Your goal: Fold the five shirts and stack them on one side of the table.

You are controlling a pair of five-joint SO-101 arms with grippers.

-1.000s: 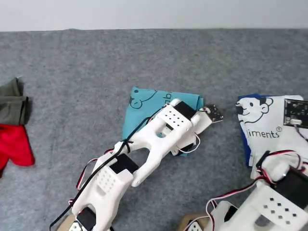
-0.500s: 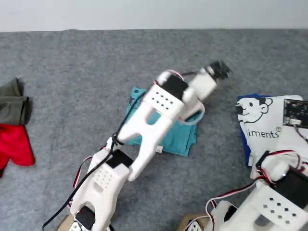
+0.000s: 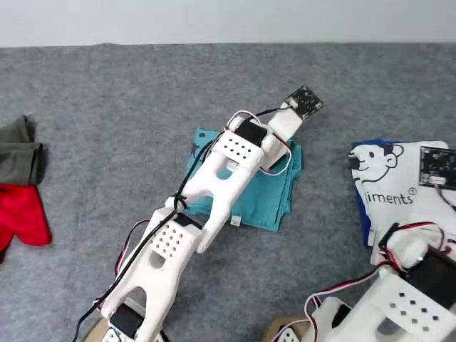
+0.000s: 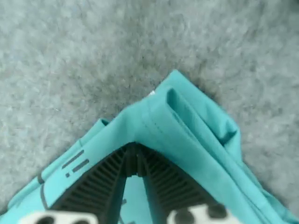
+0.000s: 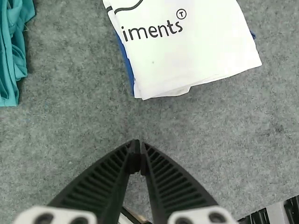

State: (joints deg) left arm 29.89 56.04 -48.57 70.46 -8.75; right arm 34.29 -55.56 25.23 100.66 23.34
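High: my left arm (image 3: 235, 160) over teal shirt (image 3: 265, 199), mid-table. White stack (image 3: 399, 189) at 3 o'clock from it, apart. Left arm nearer; shirt long axis roughly 9–3.
Left wrist: left gripper (image 4: 135, 156) jaws closed, tips on teal corner; can't tell if cloth pinched.
Right wrist: right gripper (image 5: 137, 158) closed, empty, over mat (image 5: 210, 130), stack ahead.

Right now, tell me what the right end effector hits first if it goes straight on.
Probably the bare table just ahead of the right end effector; the white shirt lies farther on.
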